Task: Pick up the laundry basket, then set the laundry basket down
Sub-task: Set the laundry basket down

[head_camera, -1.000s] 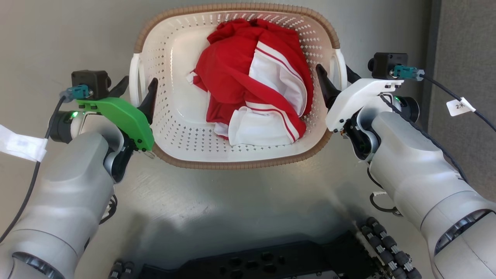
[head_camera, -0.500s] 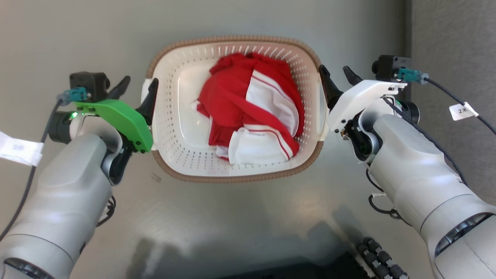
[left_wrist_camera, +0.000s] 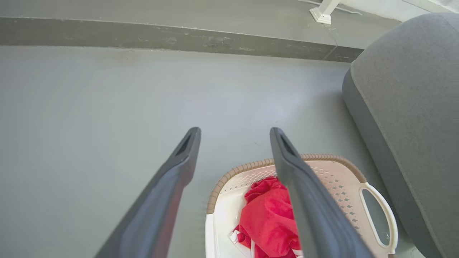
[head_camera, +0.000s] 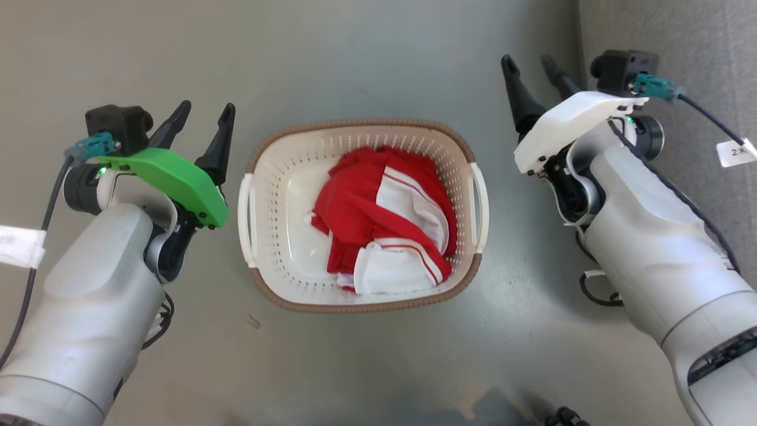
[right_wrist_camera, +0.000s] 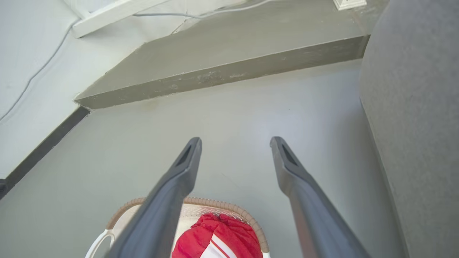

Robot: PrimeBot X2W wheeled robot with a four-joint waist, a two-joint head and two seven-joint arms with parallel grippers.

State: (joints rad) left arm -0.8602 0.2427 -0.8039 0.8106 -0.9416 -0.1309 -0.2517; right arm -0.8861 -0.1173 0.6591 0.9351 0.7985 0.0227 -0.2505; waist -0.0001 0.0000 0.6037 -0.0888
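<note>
The laundry basket [head_camera: 277, 195], cream-white and perforated with a brown woven rim, sits on the grey floor in the middle of the head view. A red and white garment [head_camera: 384, 225] lies crumpled inside it. My left gripper [head_camera: 207, 107] is open, to the left of the basket's left handle [head_camera: 246, 219] and clear of it. On the other side my right gripper [head_camera: 526, 59] is also open, up and to the right of the right handle [head_camera: 480, 207]. The left wrist view looks past the left gripper [left_wrist_camera: 235, 130] to the basket [left_wrist_camera: 333, 179] below. In the right wrist view the right gripper [right_wrist_camera: 235, 139] hangs over bare floor, clear of the basket.
A grey upholstered seat [head_camera: 680, 35] stands close on the right, beside the right arm; its grey upholstery [left_wrist_camera: 412, 89] shows in the left wrist view too. A low grey step [right_wrist_camera: 215, 71] runs across the floor beyond the basket. Bare floor surrounds the basket.
Both grippers, which stood at the basket's side handles, have come away from them. The head view has pulled back, so the basket looks smaller and lower.
</note>
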